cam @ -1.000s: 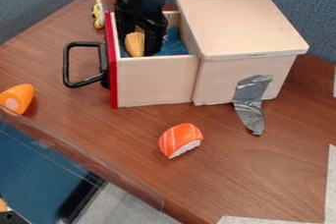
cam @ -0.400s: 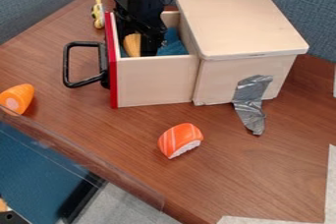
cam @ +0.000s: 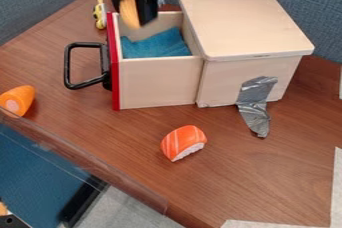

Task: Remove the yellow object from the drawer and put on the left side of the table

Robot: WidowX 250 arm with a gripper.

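The tool (cam: 142,15) grips the yellow object (cam: 129,12) above the open drawer (cam: 157,83); a good carry clears the red front, then lowers gently onto the bench's (cam: 50,27) left side.

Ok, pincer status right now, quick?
Pincer: closed on the yellow object, holding it up at the back of the open drawer.
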